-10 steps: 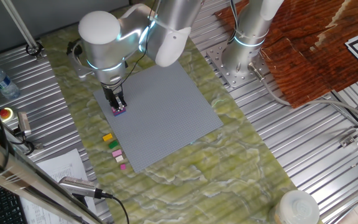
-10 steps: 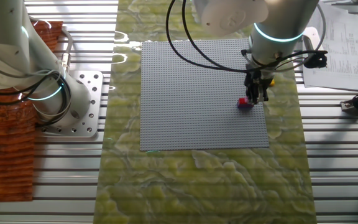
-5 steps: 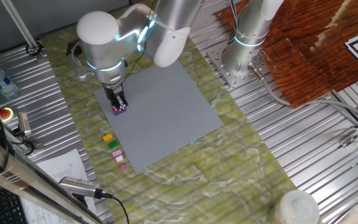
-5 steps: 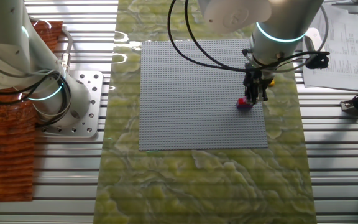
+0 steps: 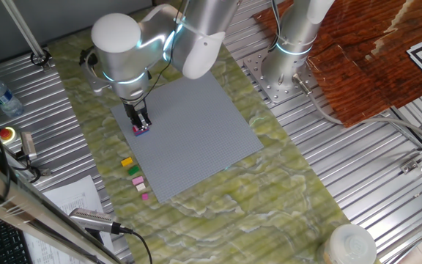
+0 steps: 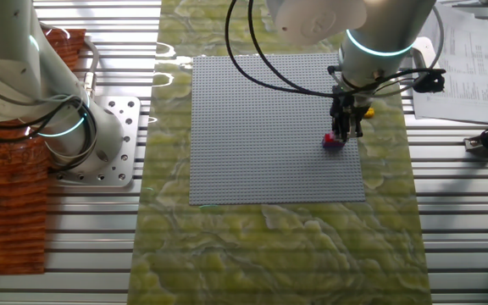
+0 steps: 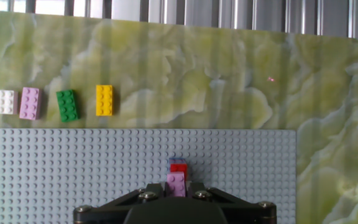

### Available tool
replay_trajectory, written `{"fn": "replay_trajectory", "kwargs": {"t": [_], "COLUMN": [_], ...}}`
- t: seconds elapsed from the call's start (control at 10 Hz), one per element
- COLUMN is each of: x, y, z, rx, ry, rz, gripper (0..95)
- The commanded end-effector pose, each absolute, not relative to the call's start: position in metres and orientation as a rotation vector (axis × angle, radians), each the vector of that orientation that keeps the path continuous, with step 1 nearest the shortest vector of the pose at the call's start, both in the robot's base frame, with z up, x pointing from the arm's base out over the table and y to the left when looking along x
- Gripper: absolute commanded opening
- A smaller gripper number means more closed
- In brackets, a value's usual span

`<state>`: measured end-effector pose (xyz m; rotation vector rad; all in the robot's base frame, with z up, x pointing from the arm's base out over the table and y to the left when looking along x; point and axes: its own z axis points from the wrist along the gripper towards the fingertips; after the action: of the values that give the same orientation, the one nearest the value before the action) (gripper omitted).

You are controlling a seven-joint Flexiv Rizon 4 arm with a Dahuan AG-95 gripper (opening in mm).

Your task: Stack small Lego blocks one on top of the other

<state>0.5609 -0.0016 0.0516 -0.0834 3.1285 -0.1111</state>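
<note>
The gripper hangs low over the grey baseplate, its jaws just above a small stack: a pink brick nearest the hand, a red brick touching it. Whether the jaws grip the pink brick or stand clear of it I cannot tell. Beyond the baseplate's edge, on the green marbled mat covering the tabletop, a yellow brick, green brick, pale pink brick and white brick lie in a row.
</note>
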Motion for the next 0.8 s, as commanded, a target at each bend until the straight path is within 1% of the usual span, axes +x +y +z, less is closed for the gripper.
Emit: {"fn": "replay_trajectory", "kwargs": {"t": [0.1,0.4,0.8], "x": [0.557,0.551,0.553], "y": [-0.002,-0.004,-0.006], "z": [0.052,0.066,0.063], "rx": [-0.09,-0.112,-0.113], "ry": [3.126,3.11,3.096], "rz": [-0.115,-0.12,-0.127], "gripper": [0.0,0.0,0.0]}}
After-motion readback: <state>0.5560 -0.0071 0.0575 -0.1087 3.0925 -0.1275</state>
